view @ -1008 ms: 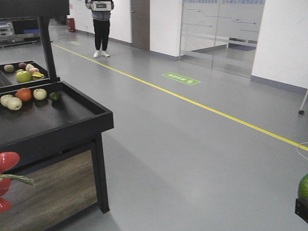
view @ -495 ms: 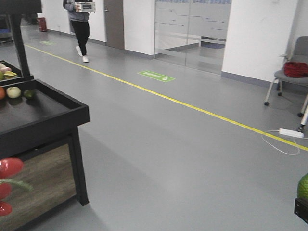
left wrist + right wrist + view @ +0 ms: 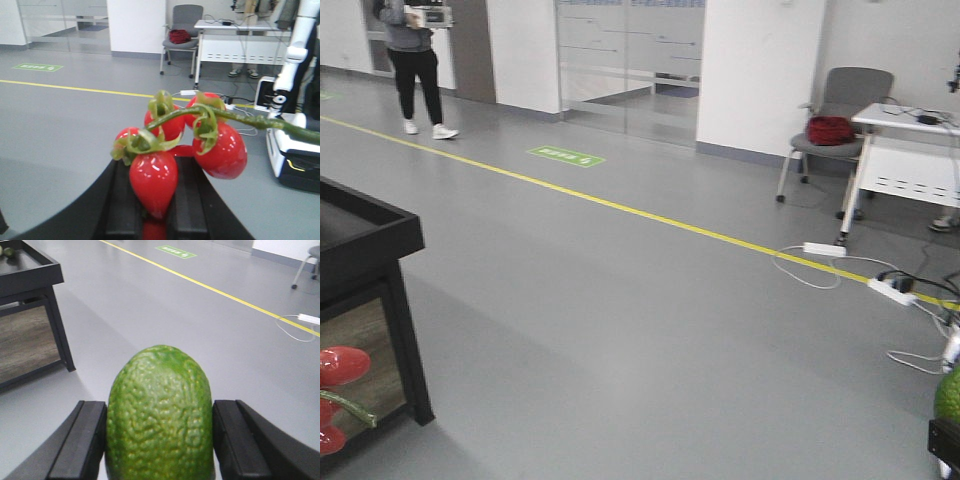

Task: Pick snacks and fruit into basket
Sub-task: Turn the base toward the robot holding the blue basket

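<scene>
A cluster of glossy red fruit (image 3: 152,180) on a green stem (image 3: 240,119) hangs between the black fingers of my left gripper (image 3: 155,167), which is shut on it. The same red fruit (image 3: 342,368) shows at the lower left edge of the front view. My right gripper (image 3: 160,407) is shut on a green bumpy-skinned fruit (image 3: 160,415), one black pad on each side. That green fruit (image 3: 950,395) peeks in at the lower right of the front view. The basket and the snacks are out of view.
The corner of a black display stand (image 3: 370,235) is at the left. A yellow line (image 3: 650,215) crosses the grey floor. A person (image 3: 415,60) walks at the far left. A chair (image 3: 835,120), a white table (image 3: 910,150) and floor cables (image 3: 880,285) are at the right.
The front view has swung to the right: the stand with its fruit slid off to the left, and the chair, table and cables came into view. Both grippers still hold their fruit.
</scene>
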Controlling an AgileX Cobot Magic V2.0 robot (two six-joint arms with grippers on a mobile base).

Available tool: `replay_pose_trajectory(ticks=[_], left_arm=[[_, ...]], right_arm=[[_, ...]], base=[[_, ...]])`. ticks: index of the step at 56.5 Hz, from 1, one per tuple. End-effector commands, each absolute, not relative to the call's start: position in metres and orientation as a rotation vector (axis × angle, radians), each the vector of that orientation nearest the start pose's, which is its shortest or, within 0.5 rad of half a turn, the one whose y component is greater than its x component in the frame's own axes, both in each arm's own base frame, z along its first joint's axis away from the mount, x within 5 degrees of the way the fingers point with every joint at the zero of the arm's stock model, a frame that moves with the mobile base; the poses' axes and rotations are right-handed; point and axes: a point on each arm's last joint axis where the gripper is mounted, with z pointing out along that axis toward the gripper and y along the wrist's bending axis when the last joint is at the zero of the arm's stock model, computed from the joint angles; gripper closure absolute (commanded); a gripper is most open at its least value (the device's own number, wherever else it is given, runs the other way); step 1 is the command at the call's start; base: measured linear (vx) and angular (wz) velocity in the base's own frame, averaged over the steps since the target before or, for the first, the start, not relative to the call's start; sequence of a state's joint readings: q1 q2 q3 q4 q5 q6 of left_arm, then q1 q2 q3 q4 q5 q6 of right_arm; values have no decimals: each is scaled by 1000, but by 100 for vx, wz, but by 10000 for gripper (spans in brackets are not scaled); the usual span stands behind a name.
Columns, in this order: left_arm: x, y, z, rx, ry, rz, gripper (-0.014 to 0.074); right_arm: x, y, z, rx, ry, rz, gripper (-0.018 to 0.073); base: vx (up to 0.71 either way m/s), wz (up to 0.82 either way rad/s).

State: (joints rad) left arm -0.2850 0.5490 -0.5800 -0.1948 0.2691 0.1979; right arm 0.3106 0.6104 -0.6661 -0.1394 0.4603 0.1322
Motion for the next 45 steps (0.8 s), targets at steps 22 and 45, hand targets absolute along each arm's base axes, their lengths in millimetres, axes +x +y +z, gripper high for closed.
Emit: replay_pose_trajectory(ticks=[22, 45], left_arm=[[110, -36, 358, 252, 1594, -261, 594], [110, -36, 358, 252, 1594, -261, 594]], right_arm=[[120, 32, 363, -245, 1761, 159, 568], [120, 32, 363, -245, 1761, 159, 568]], base=[[-21, -30], [-21, -26]])
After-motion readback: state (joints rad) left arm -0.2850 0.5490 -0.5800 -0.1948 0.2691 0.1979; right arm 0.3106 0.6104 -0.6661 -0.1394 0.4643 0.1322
